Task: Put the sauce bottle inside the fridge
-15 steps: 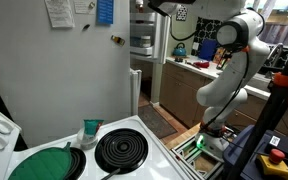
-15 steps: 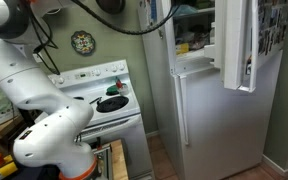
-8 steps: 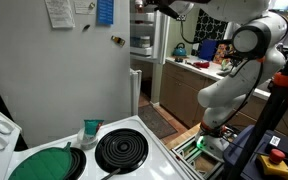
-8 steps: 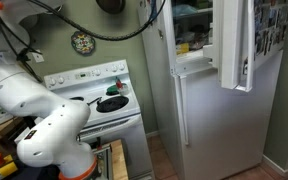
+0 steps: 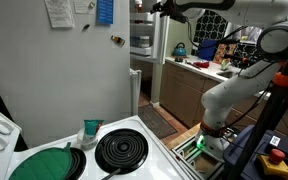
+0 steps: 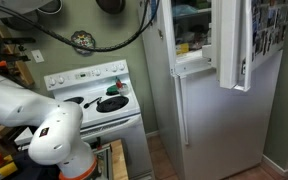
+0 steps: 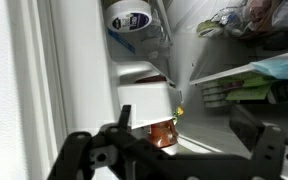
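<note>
In the wrist view the sauce bottle (image 7: 160,133), red-brown below a whitish section, stands upright on a white shelf inside the fridge (image 7: 229,73). My gripper (image 7: 184,125) is open, its dark fingers wide apart on either side of the bottle, and the left finger is the closer one. In one exterior view the gripper (image 5: 156,8) (image 6: 149,10) is high up at the fridge's open upper compartment, and the bottle is hidden there. The tall white fridge (image 5: 74,70) (image 6: 199,110) carries paper notes and a blue card on its side.
The upper fridge door (image 6: 239,45) stands open to the right. A white stove (image 5: 114,150) (image 6: 99,100) with black burners sits beside the fridge, and a green-and-white cup (image 5: 91,131) stands on it. A round container (image 7: 131,17) and bagged food fill the shelves above.
My arm's elbow and forearm have swung down and outward, away from the stove. The gripper end has come down but is still at the top of the fridge opening.
</note>
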Robot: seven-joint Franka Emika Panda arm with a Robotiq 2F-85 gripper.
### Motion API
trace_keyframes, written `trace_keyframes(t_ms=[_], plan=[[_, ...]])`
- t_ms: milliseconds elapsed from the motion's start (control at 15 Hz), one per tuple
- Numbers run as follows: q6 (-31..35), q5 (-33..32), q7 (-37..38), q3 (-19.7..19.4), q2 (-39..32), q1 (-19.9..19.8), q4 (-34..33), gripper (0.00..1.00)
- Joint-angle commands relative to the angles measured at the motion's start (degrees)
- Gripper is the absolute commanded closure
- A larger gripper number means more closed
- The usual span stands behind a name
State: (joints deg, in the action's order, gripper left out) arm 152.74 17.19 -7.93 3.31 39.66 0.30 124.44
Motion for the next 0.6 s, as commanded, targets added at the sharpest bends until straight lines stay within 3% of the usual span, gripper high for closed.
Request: trace_keyframes(t_ms=[0, 533], plan=[[-2.9, -3.5, -0.8, -3.8, 4.9, 4.3, 3.6, 0.0], [-8.3, -9.0, -4.9, -6.8, 11.9, 6.4, 6.8, 0.0]])
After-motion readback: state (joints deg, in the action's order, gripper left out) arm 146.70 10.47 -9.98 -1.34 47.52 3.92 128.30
